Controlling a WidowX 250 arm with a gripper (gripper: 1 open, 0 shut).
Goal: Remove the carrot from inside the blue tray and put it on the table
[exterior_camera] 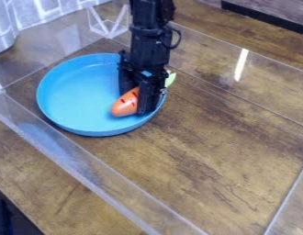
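The blue tray lies on the left part of the dark wood table. Inside it, near its right rim, rests the orange carrot, its green top just showing by the rim beside the arm. My black gripper comes down from above, pointing steeply downward, and is shut on the carrot's upper end. The carrot's tip sits low against the tray floor.
A clear plastic sheet edge runs diagonally across the table in front of the tray. Bright light glare lies on the wood to the right. Pale fabric sits at the back left corner.
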